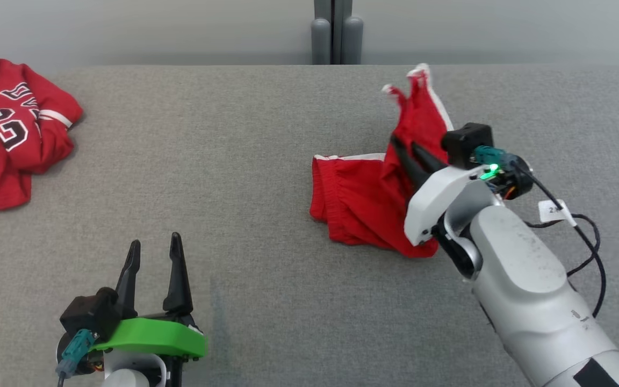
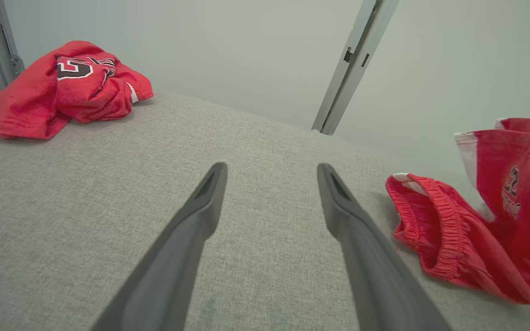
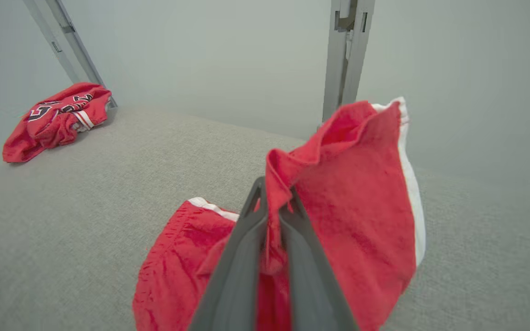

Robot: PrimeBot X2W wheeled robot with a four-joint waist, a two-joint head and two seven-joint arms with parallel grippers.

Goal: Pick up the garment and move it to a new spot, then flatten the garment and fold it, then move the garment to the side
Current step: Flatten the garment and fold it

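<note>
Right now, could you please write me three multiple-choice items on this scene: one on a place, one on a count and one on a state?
1. Where on the grey table does the crumpled red jersey lie?
A. far left
B. centre
C. near right

2. How many red garments are on the table?
A. one
B. two
C. four

3. How is the right gripper?
A. open over bare table
B. shut on the red shorts
C. shut on the jersey

Answers:
1 A, the head view shows the jersey at the table's far left.
2 B, there are just the jersey and the shorts.
3 B, the right wrist view shows its fingers pinching a raised fold of the shorts.
</note>
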